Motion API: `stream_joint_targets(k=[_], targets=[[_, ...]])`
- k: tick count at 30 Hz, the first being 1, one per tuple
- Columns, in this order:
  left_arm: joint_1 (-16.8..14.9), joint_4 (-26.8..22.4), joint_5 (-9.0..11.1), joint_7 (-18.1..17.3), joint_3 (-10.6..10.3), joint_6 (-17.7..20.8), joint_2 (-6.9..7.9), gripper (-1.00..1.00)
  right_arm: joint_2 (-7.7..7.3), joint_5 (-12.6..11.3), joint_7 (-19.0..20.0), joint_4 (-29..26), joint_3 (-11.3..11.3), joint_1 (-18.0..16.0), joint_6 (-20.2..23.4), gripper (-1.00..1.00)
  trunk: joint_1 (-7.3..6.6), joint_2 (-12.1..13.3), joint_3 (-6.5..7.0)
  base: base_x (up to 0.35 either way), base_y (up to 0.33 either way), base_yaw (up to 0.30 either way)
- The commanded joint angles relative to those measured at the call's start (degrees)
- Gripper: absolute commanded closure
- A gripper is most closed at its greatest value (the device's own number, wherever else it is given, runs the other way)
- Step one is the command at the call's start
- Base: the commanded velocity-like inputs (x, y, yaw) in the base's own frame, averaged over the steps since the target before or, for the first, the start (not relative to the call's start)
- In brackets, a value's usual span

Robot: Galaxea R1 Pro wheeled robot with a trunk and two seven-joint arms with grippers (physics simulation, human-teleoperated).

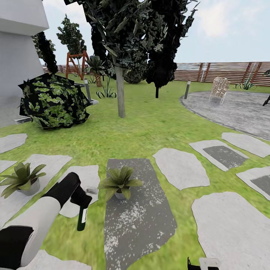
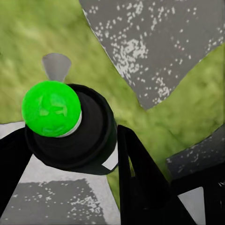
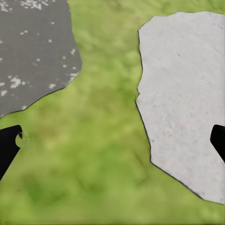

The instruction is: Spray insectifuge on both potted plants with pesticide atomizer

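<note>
On the green grass lawn, two small potted plants show, each a low rosette of pointed green leaves in a round grey pot: one stands near the far end of a dark speckled stepping stone, the other on a pale grey stone toward the lawn's left side. Between them the left gripper, black at the end of a white forearm, is closed around one slim dark-green spray bottle with a white label strip, which hangs bottom-down above the grass beside the dark stone. From the left wrist, the bottle's bright green top sits between the black fingers. The right gripper hangs above grass and a pale stone, its two dark fingertips wide apart and holding nothing. Behind stand one grey tree trunk, one dark leafy bush and a brown slatted fence.
</note>
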Motion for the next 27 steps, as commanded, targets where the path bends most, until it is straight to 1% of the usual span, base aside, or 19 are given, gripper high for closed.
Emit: stream_joint_targets(k=[1, 11, 22, 27], targets=[[-0.02, -0.09, -0.50, -0.60, -0.24, 0.10, 0.04, 1.00, 0.00, -0.58, -0.08, 0.01, 0.50, -0.02, -0.16, -1.00, -0.01, -0.02, -0.05, 0.000, 0.000, 0.000], [-0.08, -0.15, -0.50, -0.60, -0.18, 0.10, 0.04, 1.00, 0.00, -0.58, -0.08, 0.05, 0.51, -0.02, -0.16, -1.00, -0.01, -0.02, -0.05, 0.015, 0.005, 0.000], [-0.18, -0.18, -0.44, -0.60, -0.17, 0.10, -0.02, 1.00, 0.00, -0.58, -0.08, 0.03, 0.51, -0.02, -0.16, -1.00, -0.01, -0.02, -0.20, 0.266, 0.159, -0.006], [-0.12, -0.06, -0.34, -0.60, -0.23, 0.11, -0.04, 1.00, 0.00, -0.57, -0.09, 0.00, 0.50, -0.02, -0.16, -1.00, -0.01, -0.02, -0.20, 0.214, 0.160, -0.224]])
